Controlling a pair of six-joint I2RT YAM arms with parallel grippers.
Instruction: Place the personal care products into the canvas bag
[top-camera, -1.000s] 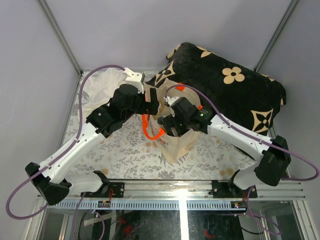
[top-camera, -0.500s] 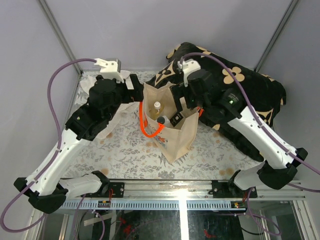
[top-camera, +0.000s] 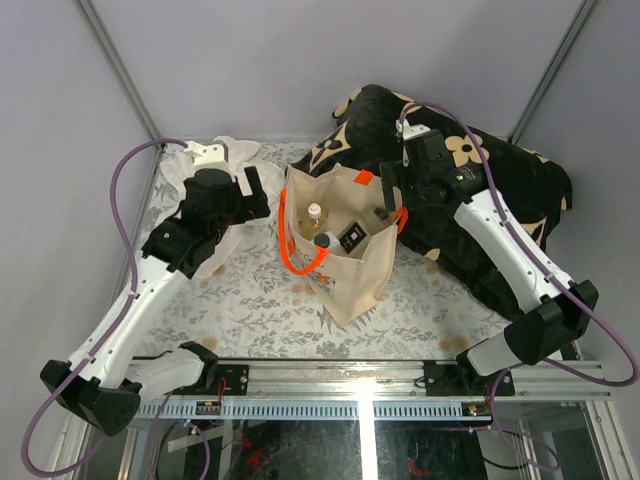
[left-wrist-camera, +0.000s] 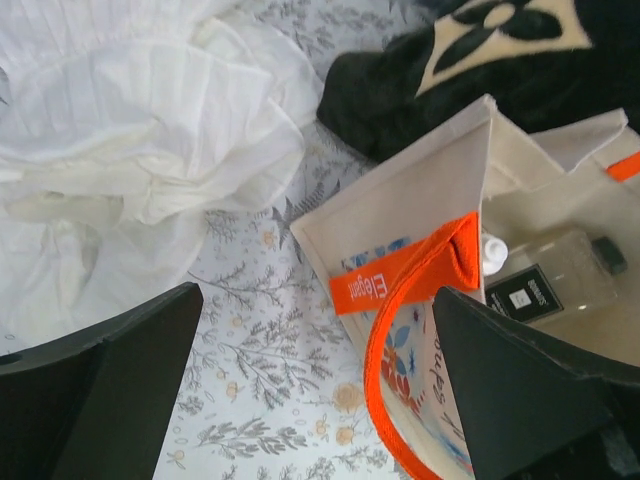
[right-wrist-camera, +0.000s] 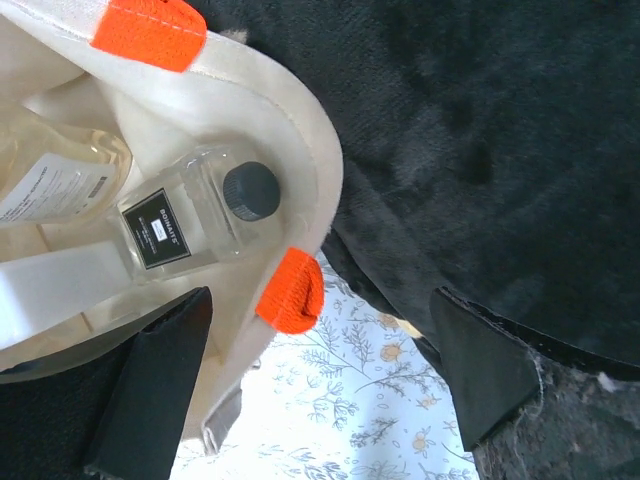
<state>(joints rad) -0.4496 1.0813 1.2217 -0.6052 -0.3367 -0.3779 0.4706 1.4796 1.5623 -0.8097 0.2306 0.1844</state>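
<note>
The canvas bag (top-camera: 350, 275) stands upright at the table's middle, mouth open, orange handle (top-camera: 296, 262) hanging at its left. Inside I see an amber bottle with a white cap (top-camera: 314, 214), a bottle with a dark cap (top-camera: 323, 240) and a clear bottle with a black label (top-camera: 352, 238). I cannot make out a squat round one. My left gripper (top-camera: 252, 188) is open and empty, just left of the bag's rim (left-wrist-camera: 430, 190). My right gripper (top-camera: 392, 192) is open and empty, above the bag's right rim (right-wrist-camera: 305, 130). The labelled bottle (right-wrist-camera: 185, 228) lies in the bag.
A white cloth (top-camera: 205, 165) is bunched at the back left, also in the left wrist view (left-wrist-camera: 130, 110). A black cushion with cream flowers (top-camera: 480, 180) lies behind and right of the bag, touching it. The table has a floral cover (top-camera: 250, 300).
Both arms have drawn back from the bag's mouth, the left to the left and the right up to the right. The bag now stands uncovered with bottles showing inside.
</note>
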